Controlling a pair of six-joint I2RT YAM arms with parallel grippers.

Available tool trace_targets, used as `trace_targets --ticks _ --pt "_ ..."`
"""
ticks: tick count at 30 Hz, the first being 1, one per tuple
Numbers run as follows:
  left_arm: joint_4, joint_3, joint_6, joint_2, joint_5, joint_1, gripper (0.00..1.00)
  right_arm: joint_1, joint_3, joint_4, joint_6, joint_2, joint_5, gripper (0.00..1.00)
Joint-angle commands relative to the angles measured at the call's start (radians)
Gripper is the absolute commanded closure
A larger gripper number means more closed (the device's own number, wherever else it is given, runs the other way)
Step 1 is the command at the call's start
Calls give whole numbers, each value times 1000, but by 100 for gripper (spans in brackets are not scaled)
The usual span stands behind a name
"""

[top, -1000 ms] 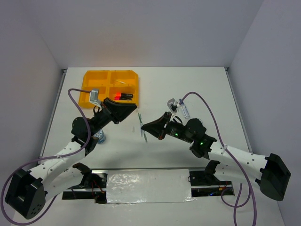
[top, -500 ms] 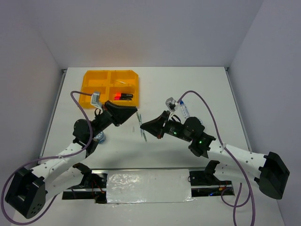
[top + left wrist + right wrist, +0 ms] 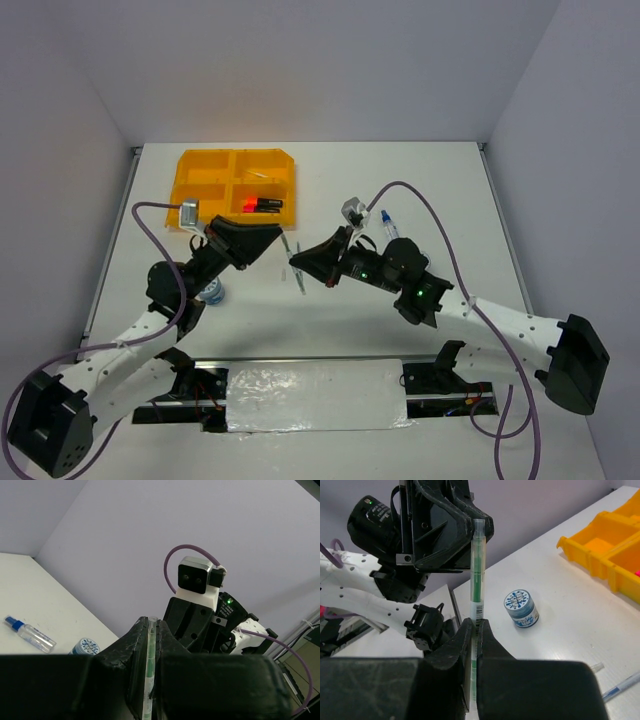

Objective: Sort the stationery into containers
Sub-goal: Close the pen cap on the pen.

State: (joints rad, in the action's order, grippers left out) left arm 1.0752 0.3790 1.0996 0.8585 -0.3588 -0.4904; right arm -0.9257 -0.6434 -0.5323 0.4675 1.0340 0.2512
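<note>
The yellow tray (image 3: pixel 207 166) sits far left; the left gripper (image 3: pixel 150 632) and right gripper (image 3: pixel 474 630) meet mid-table, both clenched on one green pen (image 3: pixel 476 575), seemingly a handover towards the tray-side arm

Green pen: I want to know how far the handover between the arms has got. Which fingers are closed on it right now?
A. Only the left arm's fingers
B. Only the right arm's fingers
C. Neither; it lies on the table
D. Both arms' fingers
D: the green pen sits pinched between the right fingers in the right wrist view, and between the left fingers in the left wrist view.
</note>
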Motion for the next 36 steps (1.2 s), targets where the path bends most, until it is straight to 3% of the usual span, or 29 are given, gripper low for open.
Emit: trace_targets --ticks 1,4,6,9,14,21,24,34,36 --pt "-79 44 -49 -21 -78 -7 97 2 -110 -97 -101 15 -18 100" --pt "-271 121 -162 -52 -85 -5 87 1 -127 -71 -142 24 22 100" --pt "-402 178 -239 -79 -65 -7 86 -4 -116 -64 -162 20 28 100" --pt "-471 216 -283 -105 -54 -7 80 -10 -117 -45 -176 15 23 100" --pt "-497 230 -303 -125 -54 -7 71 -21 -137 -15 -188 15 11 100" --pt "-492 222 -305 -142 -60 -7 44 -27 -156 3 -190 29 10 100" --pt "-483 222 -305 -153 -65 -7 51 -28 -160 5 -191 32 13 100" --pt "-446 224 -285 -116 -140 -7 50 -32 -206 37 -201 57 8 100" --pt "-446 225 -285 -113 -153 -7 61 -32 -213 48 -202 64 7 100"
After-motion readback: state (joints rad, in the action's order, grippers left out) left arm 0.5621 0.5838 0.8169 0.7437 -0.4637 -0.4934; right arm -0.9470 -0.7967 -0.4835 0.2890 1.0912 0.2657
